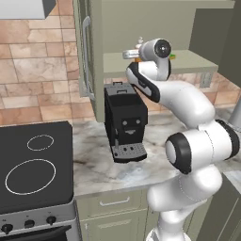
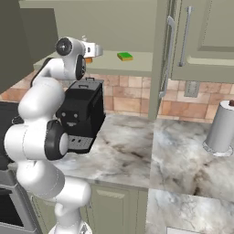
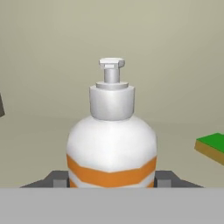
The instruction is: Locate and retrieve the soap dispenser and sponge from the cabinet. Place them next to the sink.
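The soap dispenser [image 3: 111,144], a white bottle with an orange band and a white pump, stands upright on the shelf [image 2: 137,66] of the open sage-green cabinet [image 1: 188,61]. My gripper [image 3: 111,179] is open and reaches into the cabinet, with one dark fingertip [image 3: 59,178] close to each side of the bottle's base. From the base views the gripper [image 2: 93,52] sits above the coffee machine, and a bit of the bottle [image 1: 136,59] peeks out beside the hand. The green sponge [image 2: 124,56] lies flat on the same shelf, right of the bottle [image 3: 212,146]. The sink is out of view.
A black coffee machine [image 1: 124,122] stands on the marble counter [image 2: 137,155] right below the shelf. The cabinet door [image 1: 85,56] hangs open to the left. A black cooktop [image 1: 33,169] lies at the left, and a paper towel roll [image 2: 222,125] at the right.
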You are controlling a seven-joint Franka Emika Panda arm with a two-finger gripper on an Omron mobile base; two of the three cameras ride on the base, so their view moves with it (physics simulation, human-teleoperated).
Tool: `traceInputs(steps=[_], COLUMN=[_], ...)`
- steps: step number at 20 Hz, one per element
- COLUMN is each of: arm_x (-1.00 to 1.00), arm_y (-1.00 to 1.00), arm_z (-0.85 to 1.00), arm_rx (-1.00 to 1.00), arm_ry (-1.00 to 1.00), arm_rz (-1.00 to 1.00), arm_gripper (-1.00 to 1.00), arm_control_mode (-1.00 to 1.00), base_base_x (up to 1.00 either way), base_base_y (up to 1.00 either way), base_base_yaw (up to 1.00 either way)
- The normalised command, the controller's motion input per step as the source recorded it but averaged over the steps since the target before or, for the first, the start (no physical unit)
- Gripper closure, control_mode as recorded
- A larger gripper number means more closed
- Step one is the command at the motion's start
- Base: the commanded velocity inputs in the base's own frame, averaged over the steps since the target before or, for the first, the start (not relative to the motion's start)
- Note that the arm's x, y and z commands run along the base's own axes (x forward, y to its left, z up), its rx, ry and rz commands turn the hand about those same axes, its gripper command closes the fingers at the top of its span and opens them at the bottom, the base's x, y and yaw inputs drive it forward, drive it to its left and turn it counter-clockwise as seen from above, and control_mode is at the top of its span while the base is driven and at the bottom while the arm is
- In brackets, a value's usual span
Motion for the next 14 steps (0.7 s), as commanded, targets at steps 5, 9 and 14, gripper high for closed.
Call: traceInputs(steps=[5,9,14], arm_x=[-0.47,-0.71,-0.83], arm_y=[0.00,0.00,0.00], arm_z=[0.08,0.07,0.15], arm_rx=[0.00,0.02,0.04], arm_ry=[-0.08,-0.09,-0.09], arm_rz=[-0.03,-0.04,-0.03], arm_gripper=[1.00,1.00,1.00], arm_control_mode=[-1.00,-1.00,-1.00], base_base_x=[0.00,0.00,0.00], base_base_y=[0.00,0.00,0.00], base_base_yaw=[0.00,0.00,0.00])
